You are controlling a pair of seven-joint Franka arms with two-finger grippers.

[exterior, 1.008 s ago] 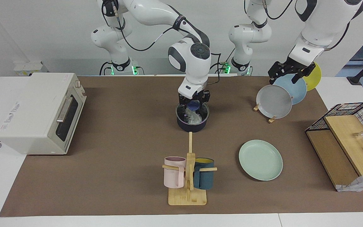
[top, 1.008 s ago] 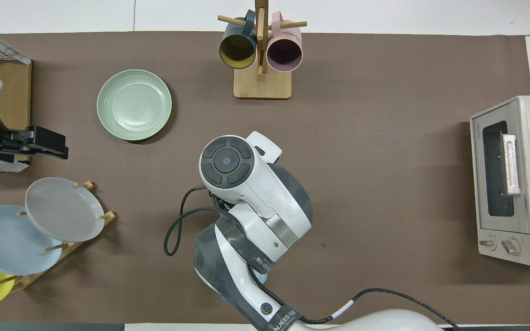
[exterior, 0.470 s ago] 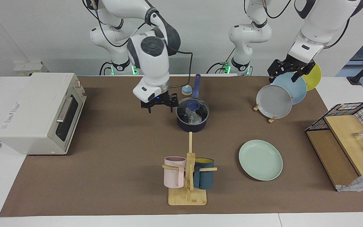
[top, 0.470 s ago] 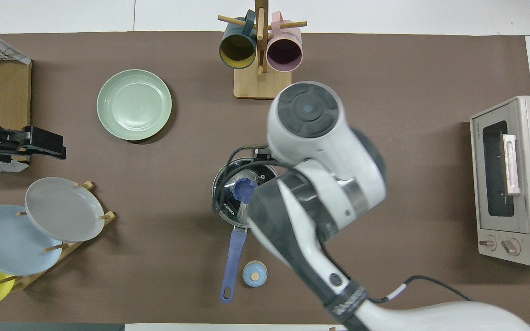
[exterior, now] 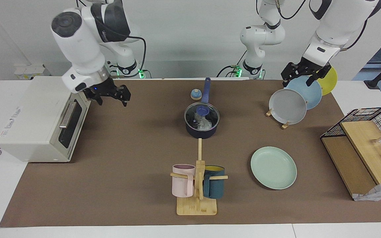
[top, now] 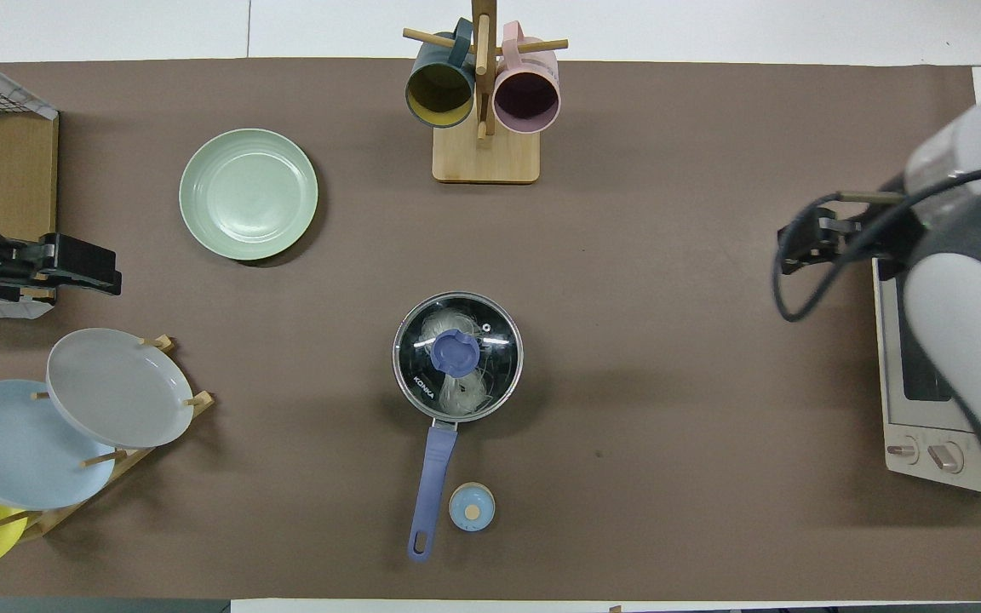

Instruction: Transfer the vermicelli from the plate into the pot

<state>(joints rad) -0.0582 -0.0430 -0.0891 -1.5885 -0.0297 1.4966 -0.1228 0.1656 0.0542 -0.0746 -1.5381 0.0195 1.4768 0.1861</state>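
The dark navy pot (exterior: 202, 129) stands mid-table with its long blue handle (top: 431, 489) pointing toward the robots. A glass lid with a blue knob (top: 455, 352) covers it. The whitish vermicelli (top: 465, 393) lies inside, seen through the lid (exterior: 204, 124). The mint-green plate (exterior: 273, 167) (top: 248, 193) is bare, farther from the robots toward the left arm's end. My right gripper (exterior: 111, 96) (top: 801, 245) is open and holds nothing, up over the mat beside the toaster oven. My left gripper (exterior: 304, 75) (top: 73, 268) waits above the plate rack.
A white toaster oven (exterior: 41, 115) stands at the right arm's end. A mug tree (exterior: 197, 185) holds a pink and a teal mug. A rack (top: 36, 526) holds grey, light blue and yellow plates. A small blue round thing (top: 472, 507) lies beside the pot handle. A wire basket (exterior: 369, 132) stands past the rack.
My right gripper was down at the pot's lid, then rose and swung away toward the toaster oven, leaving the lid on the pot. The left arm barely moved.
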